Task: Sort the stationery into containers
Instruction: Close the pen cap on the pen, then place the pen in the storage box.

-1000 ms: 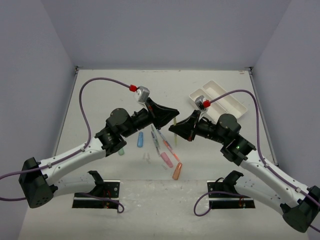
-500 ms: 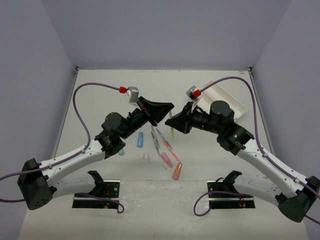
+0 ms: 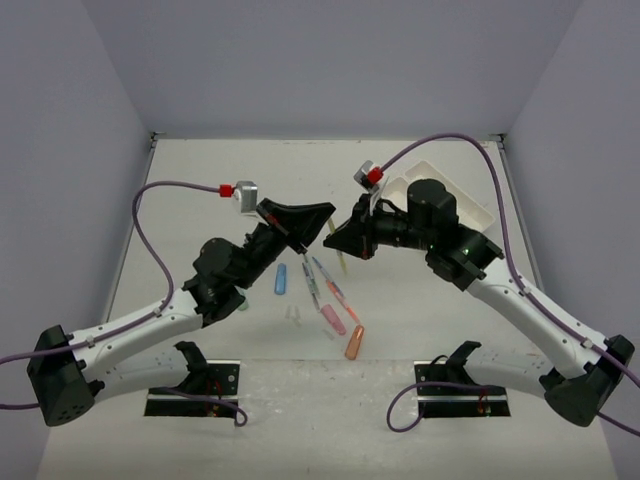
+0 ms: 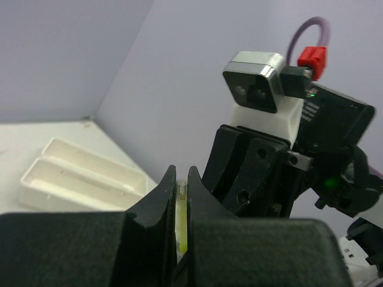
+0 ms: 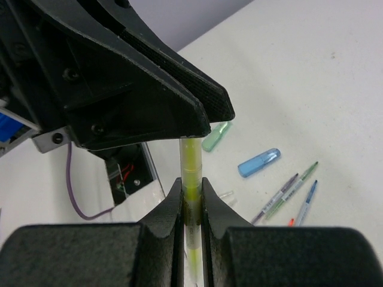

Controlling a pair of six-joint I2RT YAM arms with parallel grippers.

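A thin yellow pen (image 5: 191,170) is held above the table between both grippers, and its lower end shows in the top view (image 3: 343,263). My right gripper (image 5: 191,188) is shut on the pen's barrel. My left gripper (image 4: 182,179) is shut on the pen's other end (image 4: 181,218) and meets the right gripper (image 3: 338,238) tip to tip. The white two-compartment tray (image 3: 472,212) lies at the back right, partly hidden by the right arm. On the table lie thin pens (image 3: 325,282), a blue marker (image 3: 281,279), a pink one (image 3: 332,318) and an orange one (image 3: 354,342).
A green marker (image 3: 242,303) lies half under the left arm, and it shows in the right wrist view (image 5: 216,136). Tiny clear bits (image 3: 293,315) lie near the pink marker. Two black clamp mounts sit at the near table edge. Grey walls enclose the table.
Both grippers have risen and shifted left while staying joined at the tips. The yellow pen has come up a little higher with them. The right arm now covers more of the tray.
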